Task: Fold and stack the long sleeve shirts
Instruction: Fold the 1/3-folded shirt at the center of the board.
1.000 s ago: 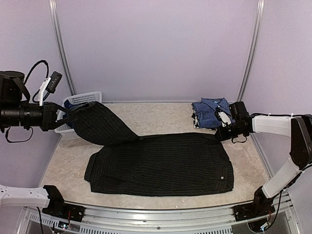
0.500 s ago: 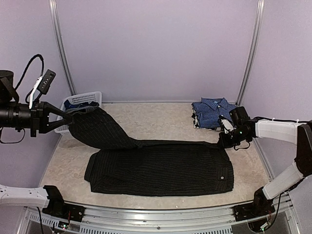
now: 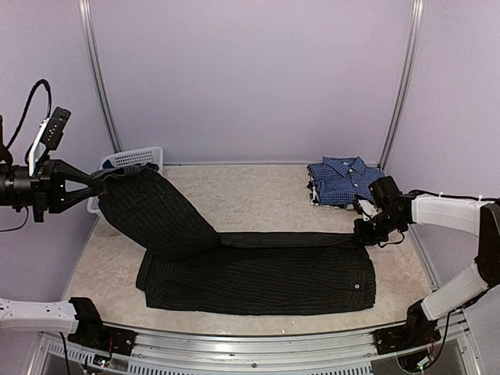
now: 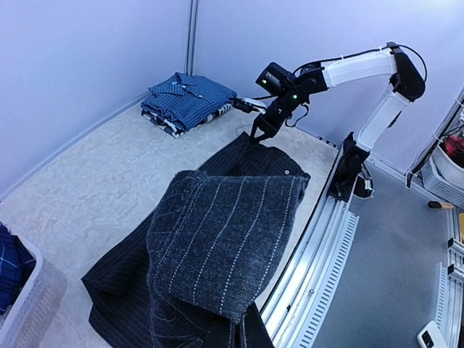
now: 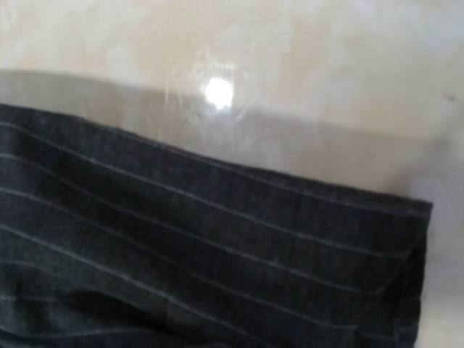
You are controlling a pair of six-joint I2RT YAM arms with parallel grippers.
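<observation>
The black pinstriped long sleeve shirt [image 3: 258, 269] lies spread across the table, its far edge pulled up into a taut fold. My left gripper [image 3: 94, 186] is shut on the left end of that edge, held above the table; the cloth [image 4: 217, 239] hangs from its fingertips. At the right end my right gripper [image 3: 365, 229] is shut on the shirt close to the table, and pinstriped cloth [image 5: 217, 254] and bare table top show in its wrist view. A blue-and-white checked shirt [image 3: 341, 178] lies folded at the back right. A darker blue plaid shirt [image 4: 7, 261] sits in the basket.
A white lattice basket [image 3: 133, 158] stands at the back left, just behind my left gripper. Metal frame posts [image 3: 100, 86] rise at both back corners against purple walls. A ribbed metal rail [image 3: 258, 351] runs along the near table edge.
The left gripper has drawn back to the left with the cloth. The right gripper has come nearer and lower. The shirt's far edge now stretches as a narrow band over the body.
</observation>
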